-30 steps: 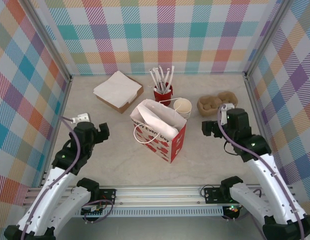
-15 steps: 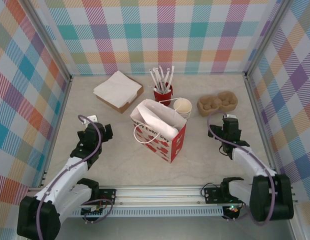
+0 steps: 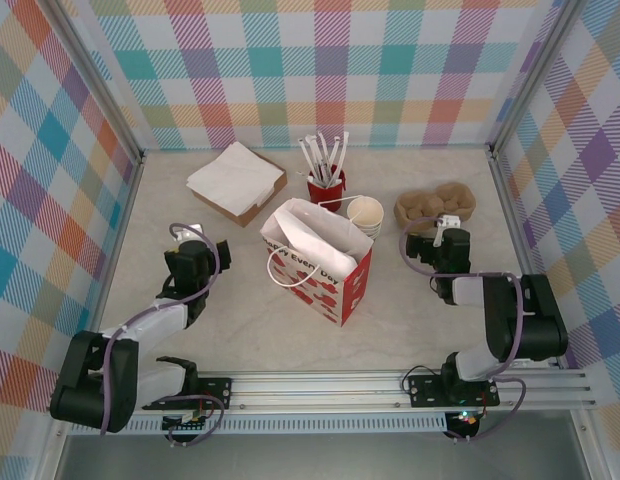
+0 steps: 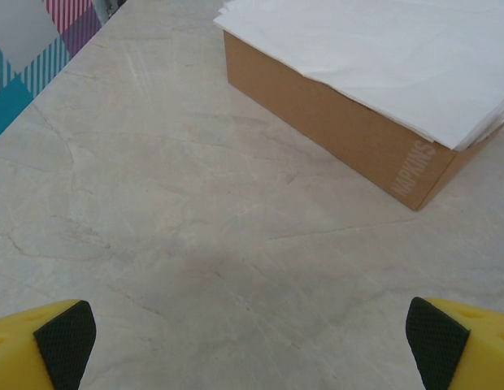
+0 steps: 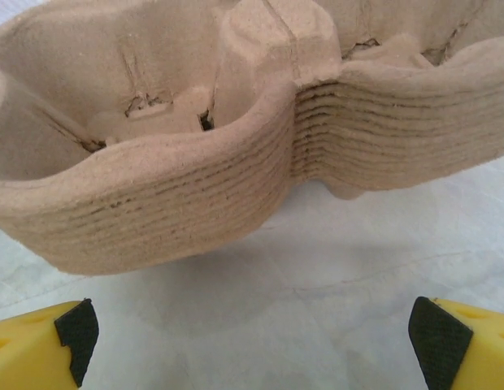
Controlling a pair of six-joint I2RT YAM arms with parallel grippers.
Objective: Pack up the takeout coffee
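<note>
On the pale marble table [image 3: 240,300], seen from overhead, I had a red-and-white paper gift bag [image 3: 325,270] standing open near the middle, its white inside and cord handles showing. Just behind the bag's far right corner stood the paper cup [image 3: 366,212], upright, its white inside facing up. It looked like a short stack, though I could not be sure. Touching or just beside it on the left was a red cup [image 3: 326,190] holding white sticks [image 3: 320,155]. Farther left lay a brown napkin box [image 3: 248,215] with white napkins [image 4: 374,57] piled on top, and off to the right sat the brown pulp carrier [image 3: 435,205].

The left gripper [image 3: 197,252] sat low over the table on the left side, well apart from the bag, with its arm folded back toward the base rail. In its wrist camera, the left gripper [image 4: 252,337] had its yellow, black-padded fingertips [image 4: 65,341] at the two bottom corners, spread wide with only bare table between them. The napkin box was ahead and to the right, with the word NAPKINS on its side.

The right gripper [image 3: 437,245] sat low too, just in front of the pulp carrier. In its wrist camera, the right gripper [image 5: 252,333] was likewise spread wide and held nothing. The carrier's ribbed wall and two cup wells rose close ahead of the fingertips [image 5: 435,333] without touching them. The paper cup was off to that gripper's left, near it but not at its fingers.
</note>
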